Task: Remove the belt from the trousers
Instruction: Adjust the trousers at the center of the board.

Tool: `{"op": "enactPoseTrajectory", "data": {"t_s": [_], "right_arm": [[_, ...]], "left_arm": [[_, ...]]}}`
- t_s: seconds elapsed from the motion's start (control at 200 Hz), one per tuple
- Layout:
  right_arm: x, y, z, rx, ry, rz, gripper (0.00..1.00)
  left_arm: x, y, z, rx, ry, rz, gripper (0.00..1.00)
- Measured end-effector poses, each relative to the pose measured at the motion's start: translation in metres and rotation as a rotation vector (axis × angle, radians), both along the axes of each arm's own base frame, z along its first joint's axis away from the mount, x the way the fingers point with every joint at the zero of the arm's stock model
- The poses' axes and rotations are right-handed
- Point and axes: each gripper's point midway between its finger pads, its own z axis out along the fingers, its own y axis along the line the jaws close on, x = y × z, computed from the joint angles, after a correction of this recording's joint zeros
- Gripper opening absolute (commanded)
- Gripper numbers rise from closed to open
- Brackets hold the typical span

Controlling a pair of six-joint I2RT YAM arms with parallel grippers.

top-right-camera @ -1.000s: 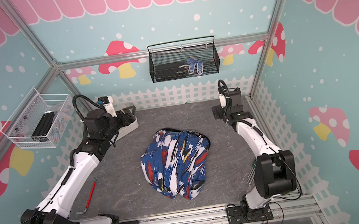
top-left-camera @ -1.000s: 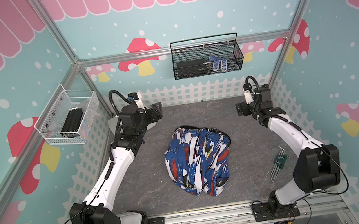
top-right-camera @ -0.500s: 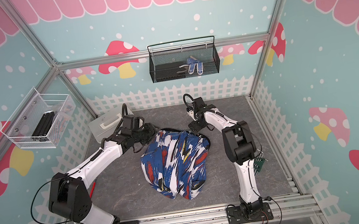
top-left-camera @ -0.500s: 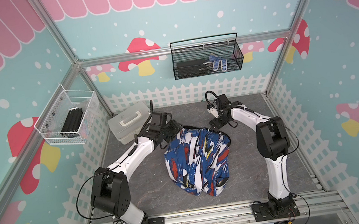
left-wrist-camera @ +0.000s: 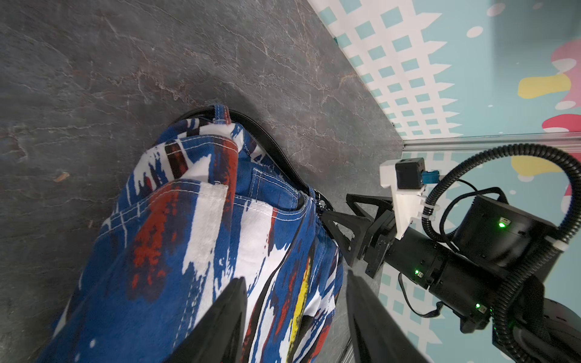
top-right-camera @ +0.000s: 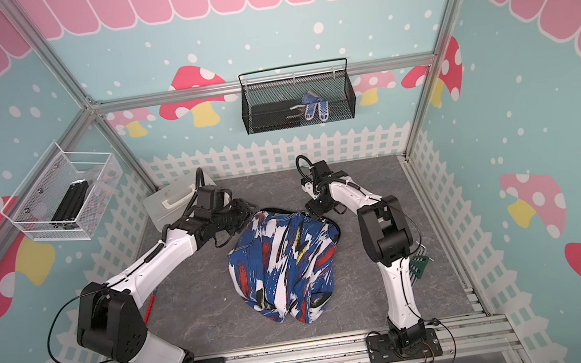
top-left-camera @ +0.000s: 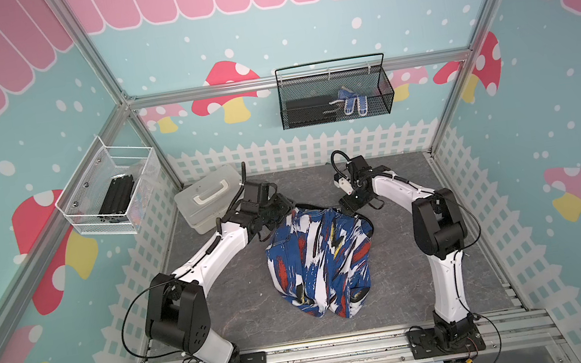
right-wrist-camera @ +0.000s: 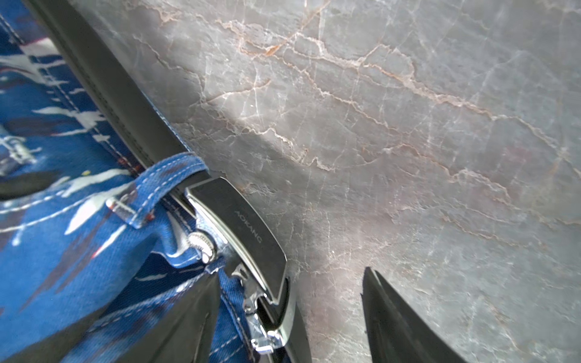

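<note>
Mid-frame in both top views: trousers [top-left-camera: 320, 258] heaped, belt [top-left-camera: 309, 208] only a thin black line at their upper edge. Right wrist view alone — buckle [right-wrist-camera: 251, 232] past a blue loop [right-wrist-camera: 169, 176], between parted fingers of right gripper [right-wrist-camera: 292, 273], unclamped. Astride the cloth, left gripper [left-wrist-camera: 295, 276], fingers apart — squeezing or not, cannot tell

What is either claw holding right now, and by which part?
Nothing yet: the right claw stands open around the belt buckle, the left claw open over the trousers.

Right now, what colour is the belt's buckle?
The buckle has a black face in a shiny silver frame, clearest in the right wrist view.
</note>
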Motion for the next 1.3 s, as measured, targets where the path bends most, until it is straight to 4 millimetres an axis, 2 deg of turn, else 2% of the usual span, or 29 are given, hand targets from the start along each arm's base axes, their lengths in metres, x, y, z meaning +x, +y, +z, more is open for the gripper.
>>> {"op": "enactPoseTrajectory", "data": {"t_s": [0.17,0.245,0.37,0.485,0.57,0.665,0.79,0.91,1.031,1.156,1.231,1.301], "right_arm": [[0.003,0.008,-0.019,0.029,0.047,-0.004,0.62],[0.002,0.011,-0.022,0.047,0.064,-0.004,0.54],[0.0,0.016,-0.021,0.075,0.081,-0.013,0.27],[-0.002,0.019,-0.021,0.083,0.089,-0.013,0.17],[-0.005,0.017,-0.02,0.088,0.103,-0.05,0.0],[-0.018,0.011,-0.022,0.084,0.132,-0.127,0.0],[-0.049,0.003,-0.024,0.068,0.187,-0.23,0.0],[-0.081,0.012,-0.025,0.067,0.225,-0.275,0.0],[-0.099,0.033,-0.026,0.071,0.245,-0.27,0.0],[-0.108,0.054,-0.025,0.082,0.245,-0.253,0.0],[-0.111,0.06,-0.026,0.085,0.244,-0.25,0.0],[-0.112,0.06,-0.024,0.082,0.234,-0.252,0.0]], "left_arm": [[-0.001,-0.003,-0.002,0.002,0.003,-0.008,0.52],[-0.002,-0.006,-0.003,0.003,0.005,-0.015,0.52],[-0.008,-0.016,-0.003,0.006,0.002,-0.042,0.51],[-0.011,-0.022,-0.003,0.01,-0.002,-0.062,0.48],[-0.012,-0.021,-0.003,0.02,-0.005,-0.068,0.47],[-0.013,-0.019,-0.003,0.048,0.003,-0.07,0.47],[-0.009,-0.021,0.007,0.088,-0.013,-0.079,0.47],[-0.005,-0.03,0.017,0.102,-0.031,-0.092,0.46],[0.005,-0.052,0.015,0.13,-0.028,-0.125,0.42],[0.016,-0.087,0.004,0.169,-0.018,-0.178,0.4],[0.019,-0.103,-0.008,0.193,-0.001,-0.204,0.37],[0.02,-0.108,-0.021,0.222,0.027,-0.214,0.37]]}}
